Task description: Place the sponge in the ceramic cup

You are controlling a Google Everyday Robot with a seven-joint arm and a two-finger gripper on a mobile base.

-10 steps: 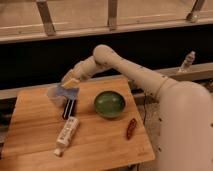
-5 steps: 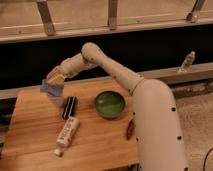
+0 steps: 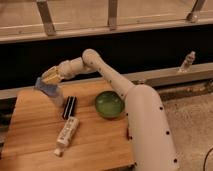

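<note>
My gripper hangs over the back left part of the wooden table, shut on the light-blue sponge, which dangles below its fingers. Just right of and below the sponge stands the pale ceramic cup, partly covered by the sponge. The sponge is above and slightly left of the cup's mouth, not inside it. My arm reaches in from the right, over the table.
A black oblong item lies right of the cup. A white tube-like bottle lies in front of it. A green bowl sits mid-table beside my arm. A small bottle stands on the far ledge.
The gripper has carried the sponge leftward.
</note>
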